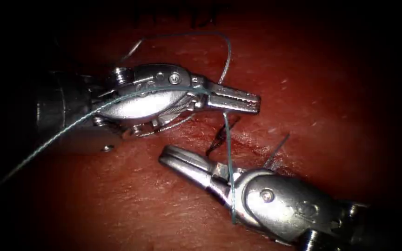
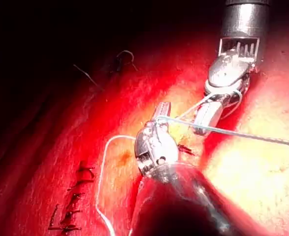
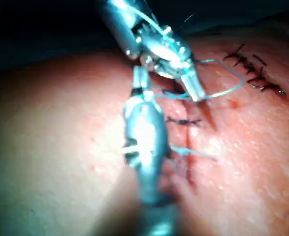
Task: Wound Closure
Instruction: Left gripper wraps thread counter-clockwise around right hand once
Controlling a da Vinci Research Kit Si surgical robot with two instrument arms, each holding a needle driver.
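My left tool (image 1: 257,103) reaches in from the left above the cut (image 1: 252,139), its jaws shut on the thread (image 1: 227,139). From there the thread drops straight across the wrist of my right tool (image 1: 166,154). Another stretch runs back over the left tool's body to the lower left, and a loop (image 1: 228,51) arcs above it. My right tool lies just below the cut, pointing left, jaws shut with nothing seen between them. In the left wrist view the thread (image 2: 242,133) leaves the left tool (image 2: 163,112) taut, and a loop circles the right tool (image 2: 203,120).
A dark tied stitch (image 1: 217,137) sits in the cut between the two tools, with a cut thread end (image 1: 280,143) standing up to its right. A row of finished stitches (image 3: 252,71) (image 2: 73,206) lies further along the tissue (image 1: 331,93).
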